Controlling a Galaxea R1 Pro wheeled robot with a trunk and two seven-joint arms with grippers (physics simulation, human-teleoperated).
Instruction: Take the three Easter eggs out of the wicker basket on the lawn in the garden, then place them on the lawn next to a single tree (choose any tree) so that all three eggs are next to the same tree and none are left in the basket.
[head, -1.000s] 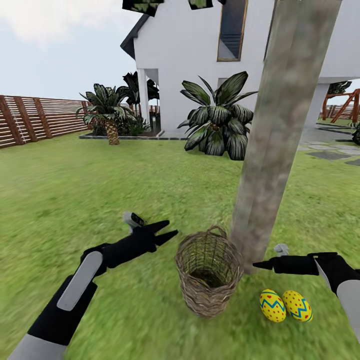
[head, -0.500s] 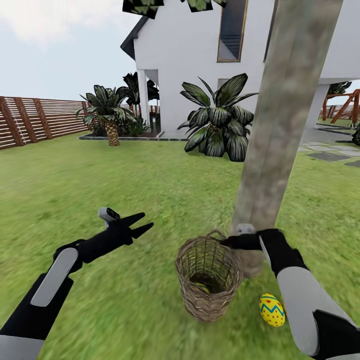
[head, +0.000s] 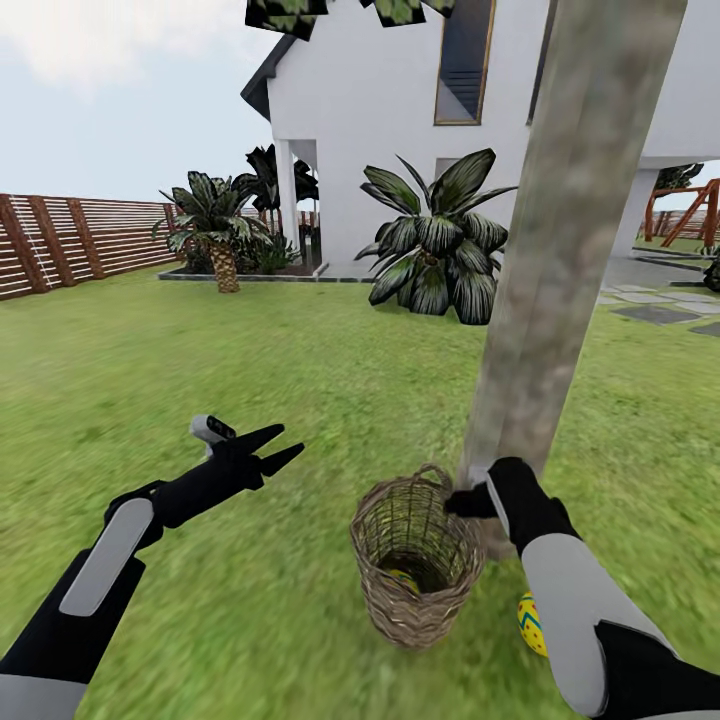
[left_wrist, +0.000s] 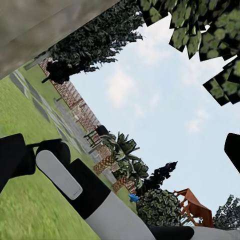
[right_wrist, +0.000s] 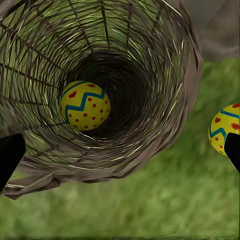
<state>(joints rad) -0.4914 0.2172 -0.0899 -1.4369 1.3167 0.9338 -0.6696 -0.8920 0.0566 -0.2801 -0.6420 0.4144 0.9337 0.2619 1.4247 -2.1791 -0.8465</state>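
Observation:
The wicker basket (head: 415, 565) stands on the lawn (head: 200, 350) at the foot of the tree (head: 565, 250). One Easter egg (right_wrist: 85, 105) lies at its bottom, faintly visible through the opening in the head view as an egg (head: 402, 578). Another egg (head: 530, 622) lies on the grass right of the basket, half hidden by my right forearm; the right wrist view shows this egg (right_wrist: 224, 127) beside the basket's wall. My right gripper (head: 457, 500) hangs open over the basket's far rim, looking down into it. My left gripper (head: 285, 448) hovers open and empty over grass left of the basket.
A white house (head: 380, 120) and a broad-leafed palm (head: 440, 240) stand behind the tree. A slatted fence (head: 70, 240) runs along the left. Paving stones (head: 660, 305) lie at the far right. Open grass spreads left of and in front of the basket.
My right arm swung from beside the two eggs on the grass to above the basket's rim, hiding one egg. My left arm drew back to the left, away from the basket.

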